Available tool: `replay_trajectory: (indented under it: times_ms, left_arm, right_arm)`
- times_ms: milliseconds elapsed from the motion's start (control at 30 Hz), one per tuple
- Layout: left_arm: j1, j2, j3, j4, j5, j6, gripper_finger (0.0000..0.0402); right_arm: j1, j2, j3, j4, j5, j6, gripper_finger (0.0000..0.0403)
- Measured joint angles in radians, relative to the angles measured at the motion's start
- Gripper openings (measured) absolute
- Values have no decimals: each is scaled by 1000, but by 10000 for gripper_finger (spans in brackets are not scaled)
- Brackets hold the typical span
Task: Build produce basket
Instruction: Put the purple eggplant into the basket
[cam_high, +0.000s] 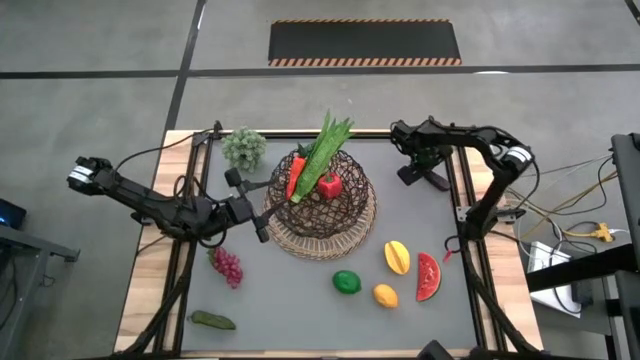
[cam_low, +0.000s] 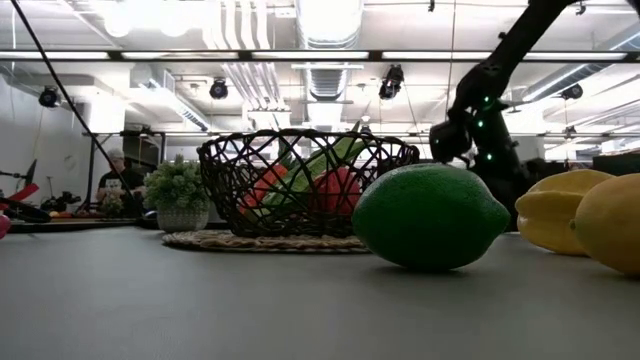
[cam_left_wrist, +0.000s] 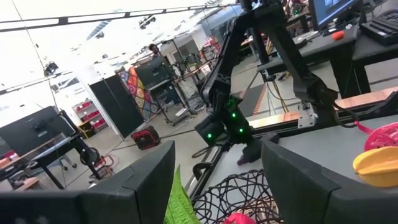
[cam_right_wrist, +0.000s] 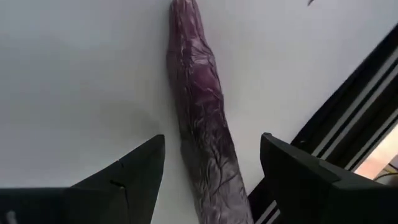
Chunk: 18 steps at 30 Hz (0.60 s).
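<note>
- The basket (cam_high: 322, 215) sits a little toward the far edge of the worktop (cam_high: 300, 300), near the middle of its width, upright on a round tan woven mat that shows on the near side.
- Inside it lie an orange carrot (cam_high: 294, 176), a red pepper (cam_high: 330, 185) and long green leaves (cam_high: 324, 152) that stick out past the far rim.
- The left hand (cam_high: 247, 205) is just beside the basket's left side, its fingers (cam_left_wrist: 140, 186) spread apart with nothing between them; the left wrist view looks over the weave from there.
- The right hand (cam_high: 420, 168) hovers near the far right corner, its fingers (cam_right_wrist: 134, 171) apart on either side of a long purple, wrinkled vegetable (cam_right_wrist: 202, 118) lying on the worktop by the right edge rail; whether they touch it cannot be told.
- Purple grapes (cam_high: 226, 265) lie near the left edge, well apart from the basket, with a dark green vegetable (cam_high: 212, 320) by the near left corner.
- Toward the near right lie a lime (cam_high: 346, 282), a lemon (cam_high: 385, 295), a star fruit (cam_high: 397, 256) and a watermelon slice (cam_high: 428, 276).
- A pale green bushy clump (cam_high: 244, 147) stands by the far edge, left of the basket.
</note>
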Motion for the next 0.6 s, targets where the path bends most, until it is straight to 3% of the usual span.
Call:
replay_trajectory:
  times_ms: [267, 600]
  left_arm:
    - [0, 0, 0, 0, -1, -2, 221]
    - [0, 1, 0, 3, 1, -28, 221]
  right_arm:
    - [-4, 37, 2, 27, -15, -40, 200]
    - [-5, 34, 1, 55, -63, -56, 39]
